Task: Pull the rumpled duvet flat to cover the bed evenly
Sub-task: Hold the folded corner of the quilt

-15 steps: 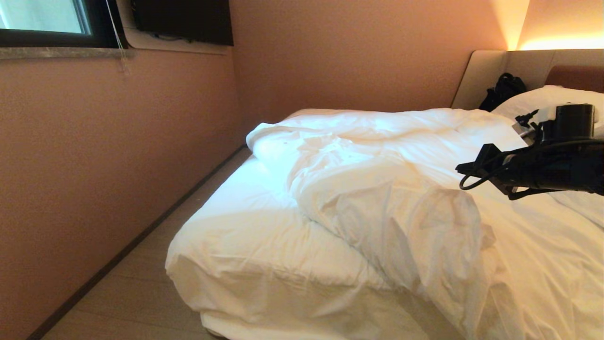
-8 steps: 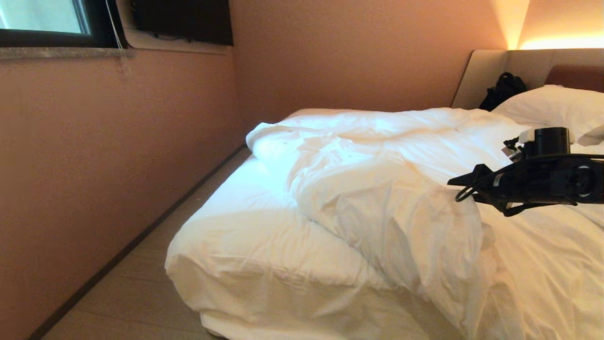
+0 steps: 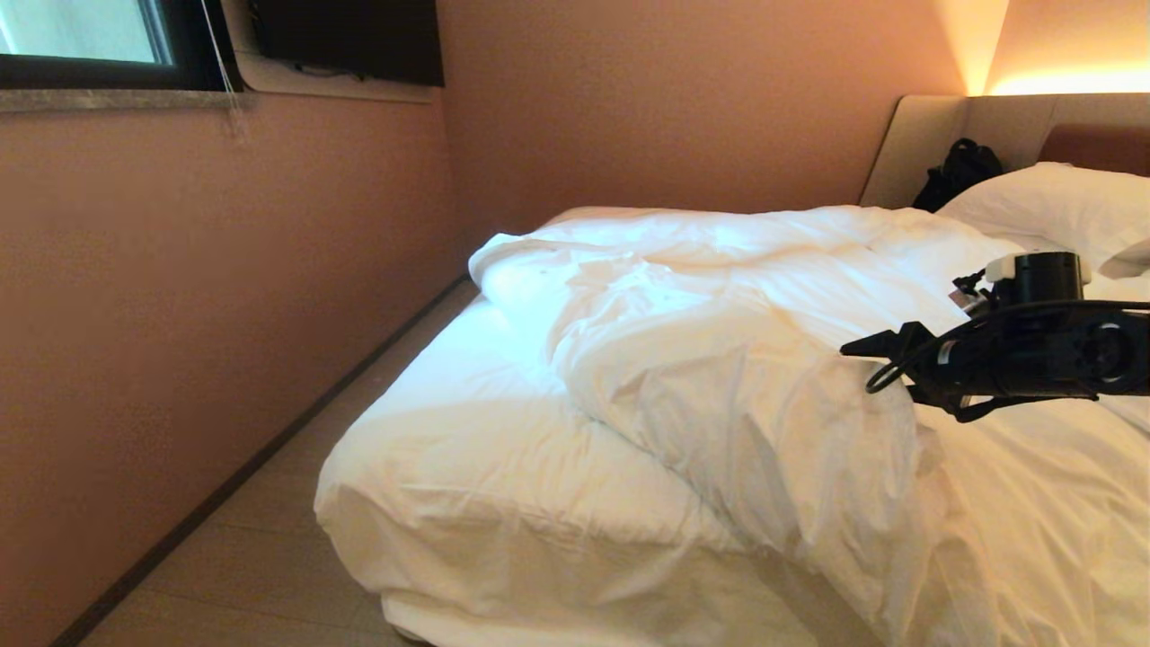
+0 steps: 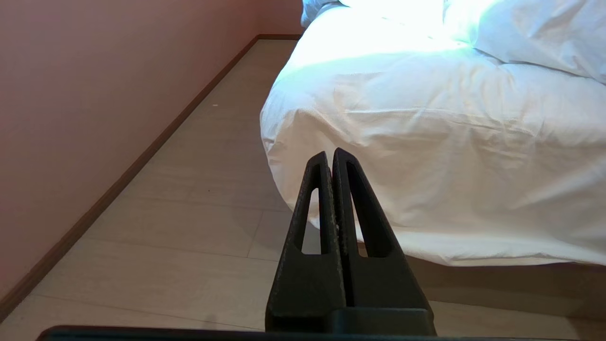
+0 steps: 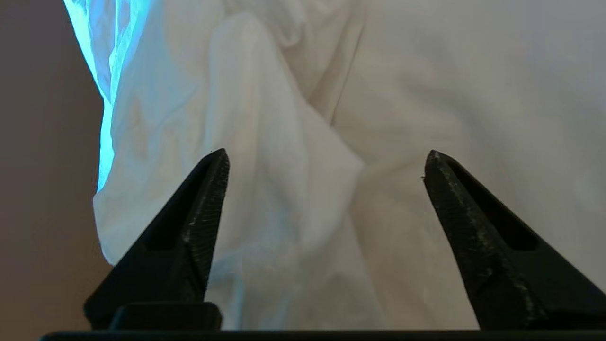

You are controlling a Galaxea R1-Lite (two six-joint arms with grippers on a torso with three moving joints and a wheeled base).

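My right gripper (image 5: 326, 163) was lifted higher over the bed a second ago; now it has come down nearer to the duvet (image 3: 719, 359) and it reaches further toward the bunched ridge in the middle. In my right wrist view its two fingers (image 5: 199, 222) stand wide apart with nothing between them, and a thick fold of the duvet lies just under the gap. I judge this is the approach for a new grasp: the jaws are ready, but they do not touch the cloth yet.

The duvet itself has not moved. It lies heaped along the middle of the bed (image 3: 431, 503), pushed toward the headboard side, with one part hanging over the near edge at the right. The corner of the mattress near the wall is bare, only the fitted sheet (image 3: 467, 422) covers it. So most of the task is not done, and I think the next pull must bring the cloth toward this bare corner.

My left gripper (image 4: 331, 158) is parked low beside the bed, above the floor (image 4: 189, 208), its fingers pressed together on nothing.

I see no real container. A pillow (image 3: 1051, 207) lies at the headboard (image 3: 925, 135), and a dark bag (image 3: 957, 171) leans there; what is in it I cannot tell.
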